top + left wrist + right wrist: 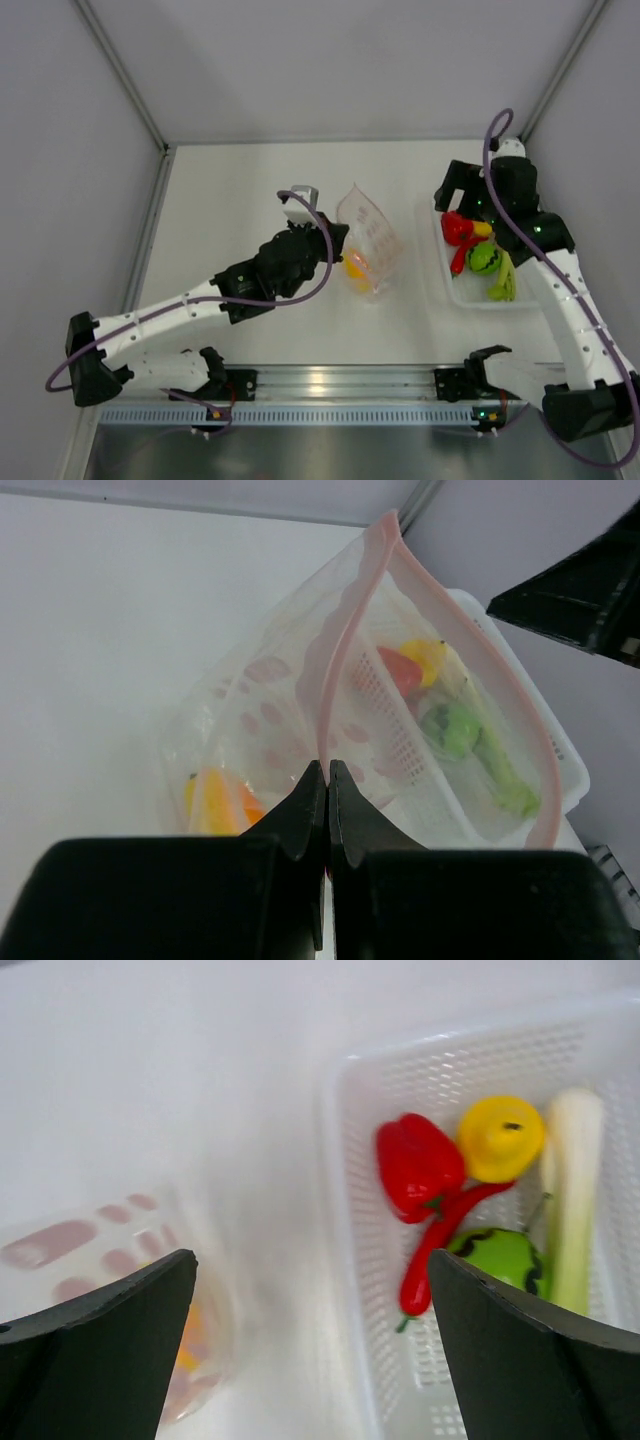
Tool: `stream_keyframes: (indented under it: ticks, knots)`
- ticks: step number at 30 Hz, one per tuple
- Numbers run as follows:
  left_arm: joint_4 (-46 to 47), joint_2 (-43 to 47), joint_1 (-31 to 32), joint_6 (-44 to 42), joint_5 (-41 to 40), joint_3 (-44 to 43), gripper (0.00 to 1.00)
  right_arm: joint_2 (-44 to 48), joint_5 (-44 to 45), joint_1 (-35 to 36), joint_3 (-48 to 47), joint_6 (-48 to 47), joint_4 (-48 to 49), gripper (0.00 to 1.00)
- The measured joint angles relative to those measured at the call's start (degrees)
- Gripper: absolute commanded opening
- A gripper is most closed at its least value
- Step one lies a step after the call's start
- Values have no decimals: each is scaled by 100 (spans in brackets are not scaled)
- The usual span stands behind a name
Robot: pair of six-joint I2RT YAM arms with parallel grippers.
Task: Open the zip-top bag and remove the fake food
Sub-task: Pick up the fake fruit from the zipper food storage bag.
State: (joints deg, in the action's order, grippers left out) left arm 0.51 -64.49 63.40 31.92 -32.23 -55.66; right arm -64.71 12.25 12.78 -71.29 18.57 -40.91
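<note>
ok so using the white tray as the reference here; it sits on the table and most of the fake food is in it: a red pepper, a yellow piece touching the pepper, a red chili running from under those two toward the near end, a green ball with dark stripes right beside the chili, and a pale leek stalk along the tray's far side from the bag

the zip-top bag is just left of the tray, not touching it as far as i can tell from the top view; it's standing up with its mouth gaping, and the pink zip strip is spread into a loop; through the clear plastic you can see the tray behind it; one orange-yellow piece is down in the bottom of the bag, on the side away from the tray

left gripper is on the bag's side away from the tray, jaws pressed tight together on the bag's rim where the zip strip runs down into them

right gripper hangs over the tray's left edge, jaws spread wide with nothing between them; in the top view it's above the tray's far end
</note>
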Motion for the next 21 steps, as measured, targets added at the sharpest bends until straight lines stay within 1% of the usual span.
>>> stream_keyframes:
  ticks: [2,3,4,6,7,9,10,13,15,16,18,21]
  knots:
    - [-146,-85,-55,-39,44,-157,0,407,-645,44,66,79,195,99]
    - [-227,-144,-74,-59,68,-243,0,527,-894,31,83,127,236,95]
    - [-321,-216,-85,-74,83,-354,0,603,-1193,28,76,199,260,86]
    - [-490,-409,-107,-111,146,-632,0,636,-1631,50,22,350,256,77]
    - [-533,-498,-114,-127,177,-737,0,632,-1786,101,-17,426,256,62]
    - [-573,-684,-142,-138,275,-918,0,538,-1985,223,-83,566,219,49]
    - [-575,-767,-164,-129,337,-964,0,522,-2031,348,-127,658,170,33]
    - [-623,-960,-275,15,494,-990,0,505,-2026,833,-483,846,-87,20]
    - [-680,-1106,-348,168,590,-1005,0,509,-1915,1248,-793,914,-199,16]
    - [-702,-1174,-378,247,632,-1019,0,525,-1847,1436,-903,953,-203,12]
    - [-778,-1320,-413,404,750,-1078,0,601,-1690,1814,-1029,999,-199,10]
    - [-831,-1572,-439,619,975,-1248,0,726,-1506,2146,-1025,1060,-256,8]
